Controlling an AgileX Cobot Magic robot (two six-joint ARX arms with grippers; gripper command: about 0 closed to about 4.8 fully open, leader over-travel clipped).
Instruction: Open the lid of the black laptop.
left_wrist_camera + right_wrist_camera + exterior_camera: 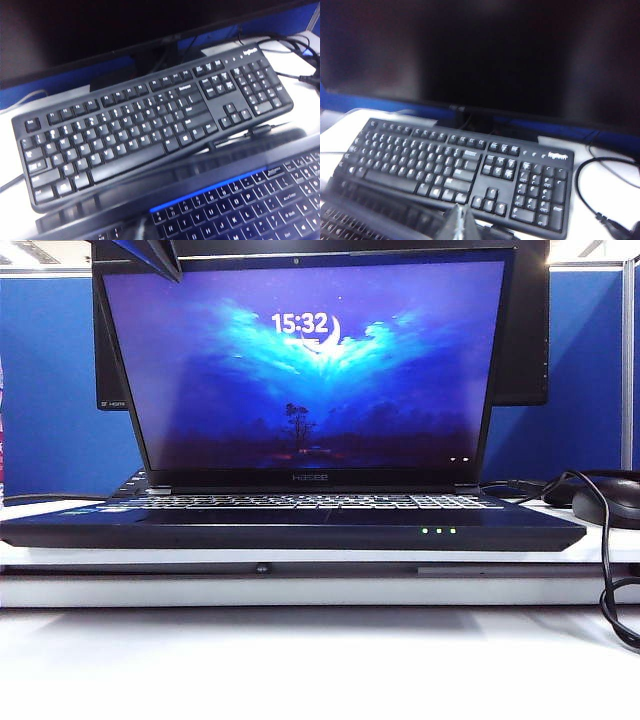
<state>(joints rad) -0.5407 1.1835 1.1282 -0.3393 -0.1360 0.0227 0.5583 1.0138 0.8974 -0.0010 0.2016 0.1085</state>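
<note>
Lid (300, 360) upright; left hand (150, 255) (shut) above its top corner.

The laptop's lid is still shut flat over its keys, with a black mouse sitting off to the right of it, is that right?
Not quite. The lid is already up: the exterior view shows it standing open, its screen lit with a clock, above the laptop and its keys. The black mouse does sit to the right. The left gripper hangs by the lid's top corner.
</note>
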